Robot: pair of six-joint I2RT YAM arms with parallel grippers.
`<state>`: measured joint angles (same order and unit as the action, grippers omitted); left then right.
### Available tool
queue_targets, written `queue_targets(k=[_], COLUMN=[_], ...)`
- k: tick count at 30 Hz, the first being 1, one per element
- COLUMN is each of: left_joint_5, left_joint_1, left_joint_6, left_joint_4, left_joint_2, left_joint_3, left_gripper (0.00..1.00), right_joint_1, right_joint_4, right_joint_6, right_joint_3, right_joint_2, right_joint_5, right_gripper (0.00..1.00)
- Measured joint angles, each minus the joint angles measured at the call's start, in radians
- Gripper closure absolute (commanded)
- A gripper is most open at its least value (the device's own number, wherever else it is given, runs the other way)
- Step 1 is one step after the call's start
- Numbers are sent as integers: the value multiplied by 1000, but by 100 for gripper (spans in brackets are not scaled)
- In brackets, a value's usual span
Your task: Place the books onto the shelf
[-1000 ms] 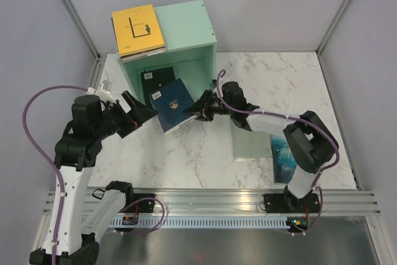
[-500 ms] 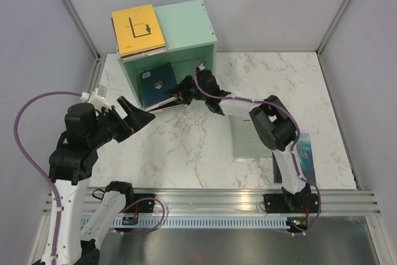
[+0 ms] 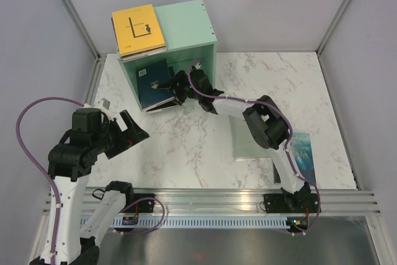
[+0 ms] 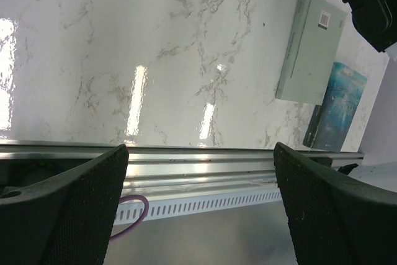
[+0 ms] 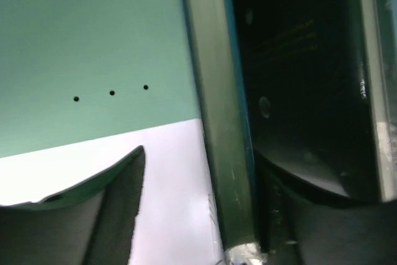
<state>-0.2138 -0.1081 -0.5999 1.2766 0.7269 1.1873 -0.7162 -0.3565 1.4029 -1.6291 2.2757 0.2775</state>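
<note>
pincer point(image 3: 172, 84), right: part-open, astride blue book point(image 3: 152, 77) in shelf point(image 3: 186, 26)

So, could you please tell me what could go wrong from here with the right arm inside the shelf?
The right gripper reaches into the shelf, jaws apart around the edge of the dark blue book, which seems to lean; withdrawing could drag or tip it out. The yellow book lies on the shelf's top by its left edge; a bump from the arm might knock it off.

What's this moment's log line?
right gripper: open, at dark blue book in shelf | left gripper: open, empty | yellow book: atop shelf | mint book, teal book: on table
</note>
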Motion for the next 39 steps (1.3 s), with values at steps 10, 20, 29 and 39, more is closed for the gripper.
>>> queue_targets(k=[10,20,29,39], left_joint_5=[3,2,-57,-298], left_joint_1=[0,0,0,-2], left_joint_6=[18,18,17,1], left_joint_4=[7,3,-39,-257], left_joint_2=[2,-5,-45,-21], left_joint_3=[0,-5,-110,-318], left_gripper=[0,0,0,0], right_joint_1=[5,9,41,383], right_joint_4=[175,519,727,844], right_joint_6=[-65,-226,-438,-664], right_joint_3=[-4,-2,129,544], right_joint_2=[-34,-164,-399,-750], right_joint_5=[-3,-23,-123,-201], right_gripper=[20,18,19,19])
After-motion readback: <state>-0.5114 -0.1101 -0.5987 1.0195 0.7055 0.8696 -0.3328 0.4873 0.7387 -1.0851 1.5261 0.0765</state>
